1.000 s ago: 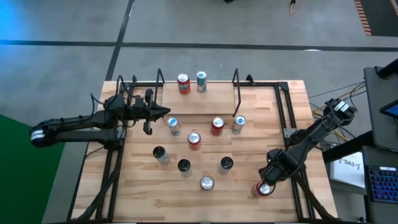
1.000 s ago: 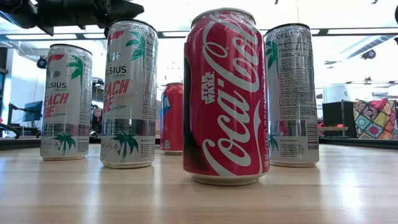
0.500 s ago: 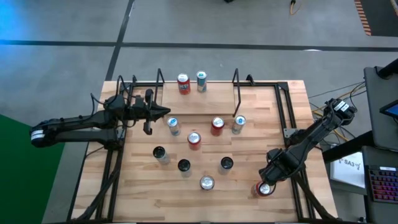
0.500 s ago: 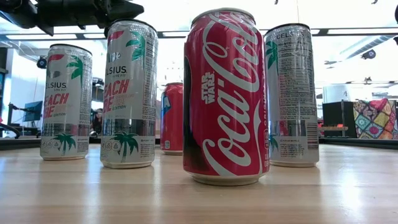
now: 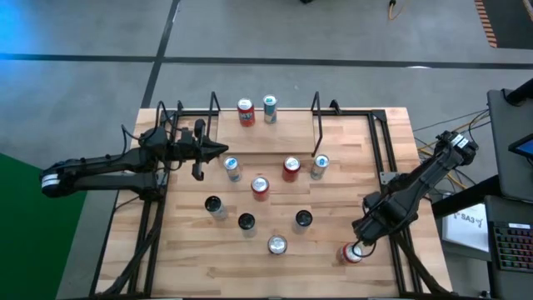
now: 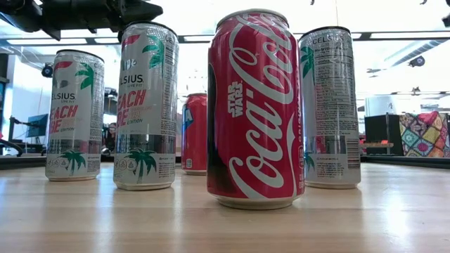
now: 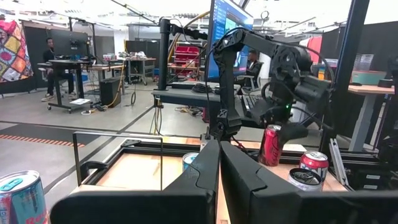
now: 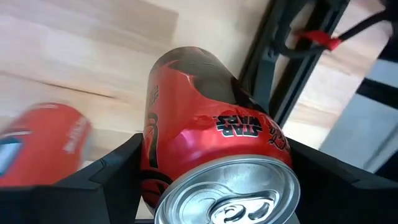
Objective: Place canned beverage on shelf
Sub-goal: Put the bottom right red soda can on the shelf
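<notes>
One red Coca-Cola can [image 8: 211,155] sits between the fingers of the right gripper [image 5: 360,247] near the front right corner of the wooden table [image 5: 341,142], beside the black side frame [image 5: 385,158]; the right wrist view shows both dark fingers [image 8: 106,180] flanking its body, spread to the can's width and apparently clamped on it, with the can tilted rather than standing square. Its grip around the sides leaves the base free, which suits setting it upright on a flat floor. The shelf [image 5: 265,136], a broad wooden board with upright loop ends, runs along the far edge of the table and already carries a red can [image 5: 245,112] and a pale blue can [image 5: 270,108]. Between shelf and gripper, loose cans [image 5: 260,187] stand scattered over the middle of the table, so the carry probably calls for a raised path over them. The left gripper [image 5: 223,150] waits with its fingers pressed together, empty, near the far left corner just in front of the shelf's left loop.
</notes>
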### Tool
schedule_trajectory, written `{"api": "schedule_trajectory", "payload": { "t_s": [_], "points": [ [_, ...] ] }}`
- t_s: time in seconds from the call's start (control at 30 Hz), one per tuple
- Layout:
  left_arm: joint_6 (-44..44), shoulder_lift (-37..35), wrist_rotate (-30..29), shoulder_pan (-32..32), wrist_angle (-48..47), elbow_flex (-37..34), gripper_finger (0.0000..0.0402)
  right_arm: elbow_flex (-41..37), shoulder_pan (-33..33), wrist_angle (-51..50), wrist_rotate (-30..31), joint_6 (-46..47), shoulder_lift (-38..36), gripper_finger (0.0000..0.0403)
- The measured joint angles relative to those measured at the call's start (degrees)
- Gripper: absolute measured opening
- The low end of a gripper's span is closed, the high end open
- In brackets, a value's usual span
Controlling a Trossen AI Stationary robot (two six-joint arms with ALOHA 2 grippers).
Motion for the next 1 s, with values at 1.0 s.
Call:
{"api": "schedule_trajectory", "payload": {
  "t_s": [1.0],
  "points": [
    [-0.20, 0.00, -0.01, 0.00, 0.01, 0.00, 0.0000, 24.57, -8.03, -6.43, 50.11, -20.06, 0.04, 0.0299]
  ]
}}
